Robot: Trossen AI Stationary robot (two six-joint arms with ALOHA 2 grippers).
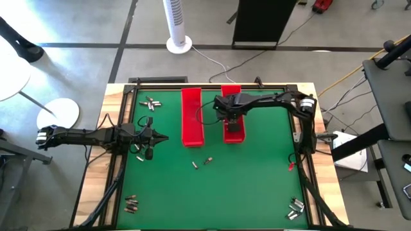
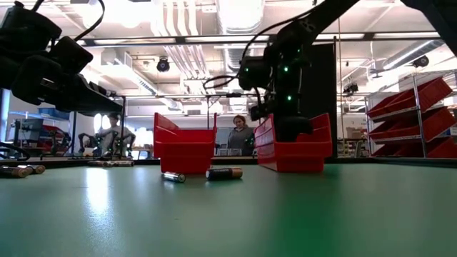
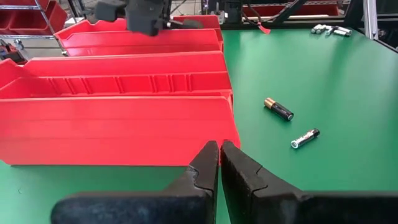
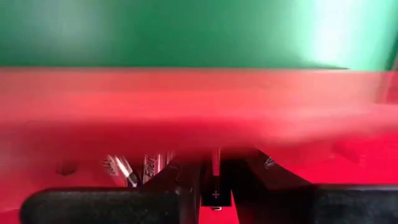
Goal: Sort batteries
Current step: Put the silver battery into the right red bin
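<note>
Batteries lie in little groups on the green table (image 1: 257,186). Two lie in the middle (image 1: 200,163), near the red trays. Others sit near the far left corner (image 1: 151,102), the near left corner (image 1: 131,205) and the near right corner (image 1: 295,208). The right gripper (image 4: 216,180) reaches down into the right red tray (image 1: 232,131) and pinches a small battery (image 4: 216,194) between its fingers. The left gripper (image 3: 220,163) is stretched out above the table beside the left red tray (image 1: 191,119), fingers pressed together with nothing in them.

Left gripper (image 3: 219,158) shut; right gripper (image 4: 214,180) lowered.
</note>
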